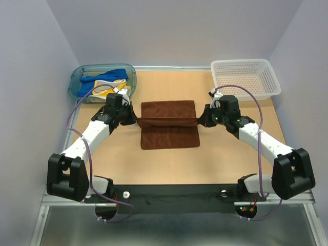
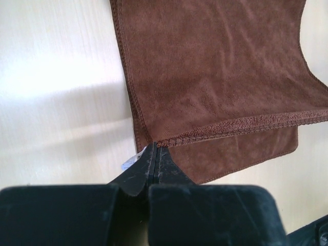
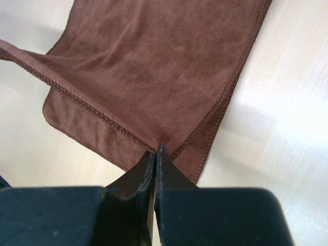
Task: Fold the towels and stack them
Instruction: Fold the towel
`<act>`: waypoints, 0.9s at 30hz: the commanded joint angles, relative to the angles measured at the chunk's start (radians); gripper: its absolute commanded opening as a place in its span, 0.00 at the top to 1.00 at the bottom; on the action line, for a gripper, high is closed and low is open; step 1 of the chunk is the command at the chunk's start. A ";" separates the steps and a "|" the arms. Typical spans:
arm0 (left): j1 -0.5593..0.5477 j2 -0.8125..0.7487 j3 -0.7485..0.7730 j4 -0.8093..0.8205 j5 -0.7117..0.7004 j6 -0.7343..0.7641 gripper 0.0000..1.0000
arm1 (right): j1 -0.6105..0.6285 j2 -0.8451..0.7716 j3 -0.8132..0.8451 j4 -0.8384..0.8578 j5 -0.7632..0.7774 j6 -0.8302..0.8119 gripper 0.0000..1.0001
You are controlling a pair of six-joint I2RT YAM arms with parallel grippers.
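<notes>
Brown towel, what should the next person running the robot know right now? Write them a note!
Left claw: shut on one corner of the rust-brown cloth towel.
Right claw: shut on the other corner of the same edge.
Done: that edge is lifted across the towel's middle, mid-table; fold unfinished.
Bright blue cloth towel and yellow patterned cloth towel lie bunched in the teal plastic tub.
Left: finish this fold, fold the other two, stack all three.

yellow towel plainly visible, partly on blue towel
</notes>
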 commanded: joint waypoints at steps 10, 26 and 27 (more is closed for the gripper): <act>0.065 0.085 -0.074 -0.030 -0.157 0.012 1.00 | -0.063 0.075 -0.008 -0.084 0.183 0.006 0.99; 0.065 0.174 -0.071 -0.024 -0.157 0.034 1.00 | -0.063 0.195 0.014 -0.100 0.224 -0.012 0.99; 0.066 0.176 -0.069 -0.024 -0.155 0.034 1.00 | -0.063 0.204 0.015 -0.101 0.226 -0.014 1.00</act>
